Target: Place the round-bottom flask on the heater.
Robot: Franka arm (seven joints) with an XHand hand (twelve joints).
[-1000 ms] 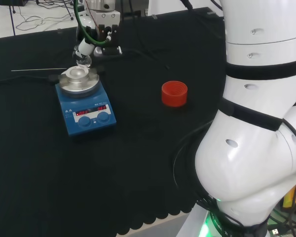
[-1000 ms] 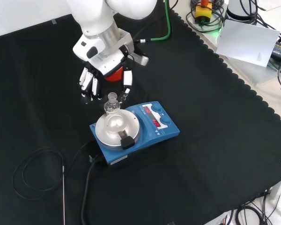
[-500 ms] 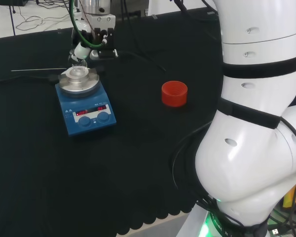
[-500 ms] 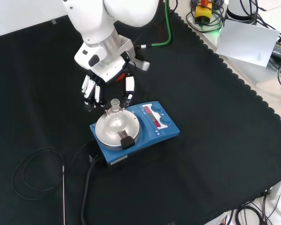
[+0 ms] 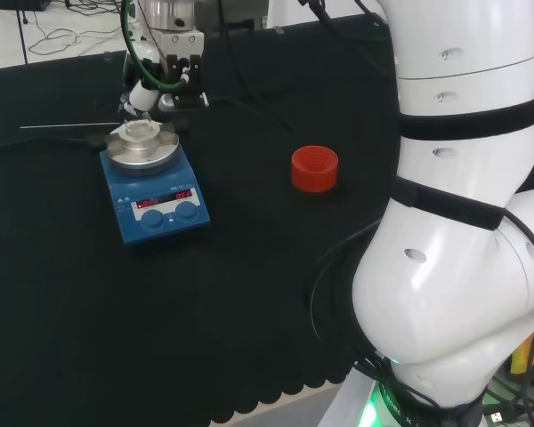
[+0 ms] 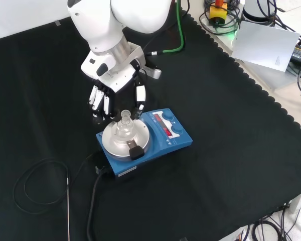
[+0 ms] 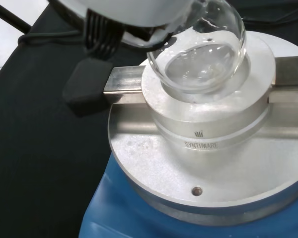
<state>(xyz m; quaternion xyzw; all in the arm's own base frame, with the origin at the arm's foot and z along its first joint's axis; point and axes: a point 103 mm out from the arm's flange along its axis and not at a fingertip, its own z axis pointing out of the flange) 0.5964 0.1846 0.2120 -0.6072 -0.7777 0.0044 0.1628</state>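
Front view: round-bottom flask is just over the grey metal block atop the heater, centre-left of frame, neck pointing up and roughly vertical. Hand is just above and behind it in the frame, fingers hanging down straight-ish and spread; one finger lies to the right of the neck, the others to the upper left, so the neck stands in the gap below the palm. No finger seen curled round the glass; contact w/ the neck can't be settled from this view. Wrist view: bulb just over the block's well, not yet fully seated, a blurred white part of the hand close over the neck end. Head view: flask and heater at upper left, hand directly over them. Judgement: flask looks still held, being lowered into the block; long axis vertical, so the exit after release is straight up along the neck, w/ no sideways drift, else a finger could tip it. Red ribbed ring stands well apart on the desk, frame centre.
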